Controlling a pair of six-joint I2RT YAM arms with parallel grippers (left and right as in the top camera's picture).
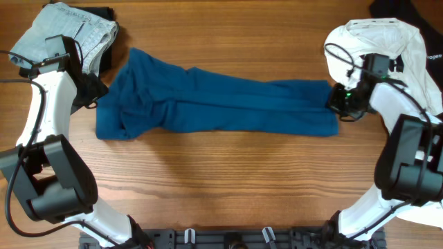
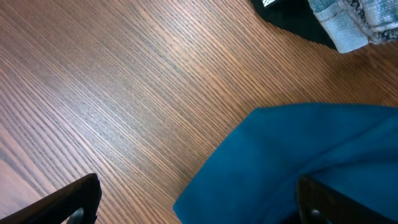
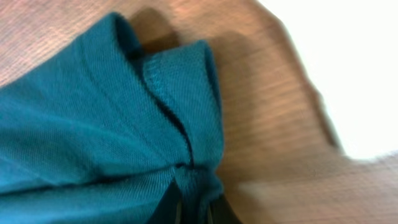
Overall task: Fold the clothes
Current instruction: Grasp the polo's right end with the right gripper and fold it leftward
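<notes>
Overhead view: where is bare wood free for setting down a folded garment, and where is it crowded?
Free: the wide strip of table between the blue shirt and the near edge; also above the shirt, between the denim pile and white garment. Crowded: both far corners.

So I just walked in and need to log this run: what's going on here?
Two robot arms are handling a blue shirt laid lengthwise across the table. The right gripper is shut on the shirt's right end. The left gripper is open at the left end, not gripping it. A denim pile and a white garment sit at the far corners.
</notes>
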